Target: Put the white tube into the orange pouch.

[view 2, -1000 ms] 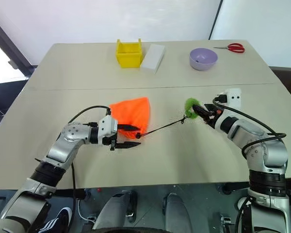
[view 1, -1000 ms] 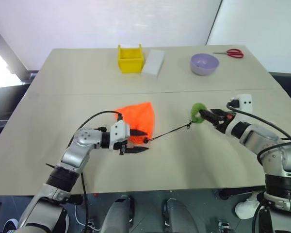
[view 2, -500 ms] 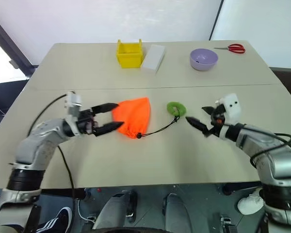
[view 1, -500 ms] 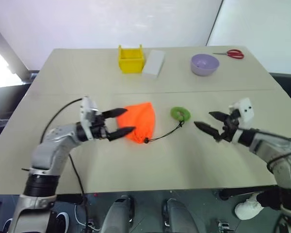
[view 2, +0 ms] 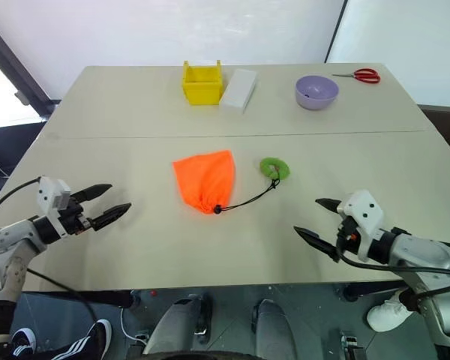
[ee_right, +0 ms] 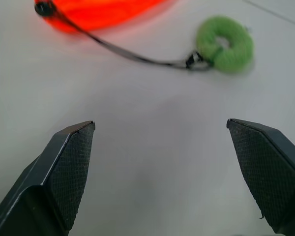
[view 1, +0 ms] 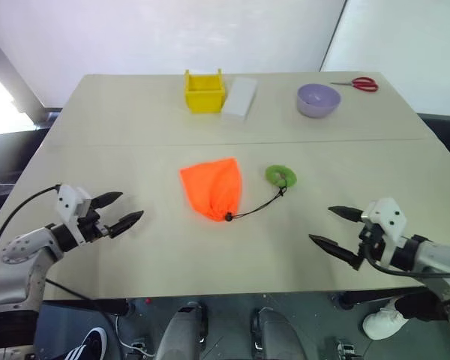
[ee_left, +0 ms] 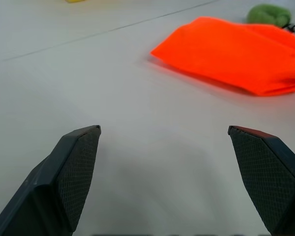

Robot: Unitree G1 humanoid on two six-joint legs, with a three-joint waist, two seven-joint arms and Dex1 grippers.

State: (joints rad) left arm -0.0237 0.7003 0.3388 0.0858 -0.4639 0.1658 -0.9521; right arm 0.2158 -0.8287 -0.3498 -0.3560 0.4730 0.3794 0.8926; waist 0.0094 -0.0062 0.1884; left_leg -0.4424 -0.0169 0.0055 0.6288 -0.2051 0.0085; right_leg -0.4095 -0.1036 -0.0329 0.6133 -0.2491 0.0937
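Plainly, both grippers are spread wide and nothing is held or touched by either. The left gripper [view 1: 121, 211] is seen above the bare table [view 1: 135, 120], with the orange pouch [view 1: 212, 187] lying well off to its right. The right gripper [view 1: 335, 226] is likewise empty; the pouch's black cord [view 1: 256, 207] and green ring [view 1: 280, 176] lie ahead of it and to its left. The white tube cannot be made out; the pouch is cinched at its cord end.
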